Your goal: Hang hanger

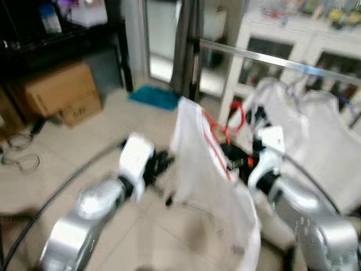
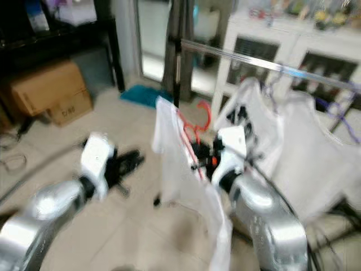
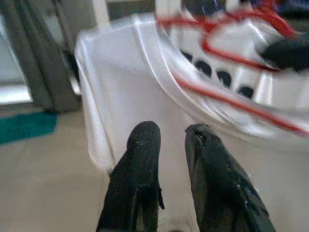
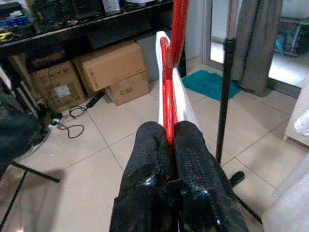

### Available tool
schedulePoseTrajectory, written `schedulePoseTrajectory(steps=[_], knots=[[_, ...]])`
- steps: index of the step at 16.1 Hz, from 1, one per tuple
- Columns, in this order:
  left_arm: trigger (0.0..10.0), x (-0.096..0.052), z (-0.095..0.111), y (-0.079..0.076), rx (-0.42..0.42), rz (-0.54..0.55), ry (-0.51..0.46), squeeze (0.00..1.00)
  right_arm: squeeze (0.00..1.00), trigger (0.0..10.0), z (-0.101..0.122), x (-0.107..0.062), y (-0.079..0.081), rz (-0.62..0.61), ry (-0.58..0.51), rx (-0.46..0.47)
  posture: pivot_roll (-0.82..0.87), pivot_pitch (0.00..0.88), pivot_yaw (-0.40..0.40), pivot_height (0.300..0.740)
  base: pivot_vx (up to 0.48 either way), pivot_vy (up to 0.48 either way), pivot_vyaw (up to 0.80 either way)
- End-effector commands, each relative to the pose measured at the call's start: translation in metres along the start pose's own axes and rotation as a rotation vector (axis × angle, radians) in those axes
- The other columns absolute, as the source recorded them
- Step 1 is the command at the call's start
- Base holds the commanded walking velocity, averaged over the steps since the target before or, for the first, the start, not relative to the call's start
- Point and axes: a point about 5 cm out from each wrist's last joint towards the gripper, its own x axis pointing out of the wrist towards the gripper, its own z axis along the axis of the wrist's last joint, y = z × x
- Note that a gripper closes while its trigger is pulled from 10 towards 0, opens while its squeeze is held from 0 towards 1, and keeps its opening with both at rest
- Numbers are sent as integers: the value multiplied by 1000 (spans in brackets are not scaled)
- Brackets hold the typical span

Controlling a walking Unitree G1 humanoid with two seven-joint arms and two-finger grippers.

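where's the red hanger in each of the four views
Left eye view: red hanger at centre, inside the white shirt, by the right hand.
Right eye view: hanger just right of centre, its hook below the silver rail.
Left wrist view: across the upper right, beyond the left hand.
Right wrist view: upright at centre, pinched between the fingers.
Shared landmark: the white shirt.

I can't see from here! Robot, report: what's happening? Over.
Right claw shut on red hanger. Left claw open, near shirt. Rail ahead, not yet hung.
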Motion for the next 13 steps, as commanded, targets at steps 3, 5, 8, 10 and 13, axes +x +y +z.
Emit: schedulePoseTrajectory(steps=[3, 5, 8, 10, 13], knots=[[10000, 14, 10, 15, 58, 121, -48, 1000, 0, 0, 18, 5, 12, 113, -65, -10, 67, 0, -45, 740, 0, 0, 0], [10000, 23, 13, 23, 92, 173, -53, 1000, 0, 0, 22, 8, 14, 149, -71, -18, 62, 0, -51, 740, 0, 0, 0], [10000, 33, 18, 26, 113, 188, -86, 961, 0, 0, 24, 8, 22, 216, -74, -25, 62, 0, -51, 740, 0, 0, 0], [10000, 37, 18, 27, 117, 188, -105, 0, 0, 0, 26, 8, 24, 238, -79, -29, 51, 0, -50, 740, 0, 0, 0], [10000, 43, 20, 26, 103, 152, -145, 0, 0, 0, 27, 7, 26, 260, -84, -34, 50, 0, -50, 740, 0, 0, 0]])
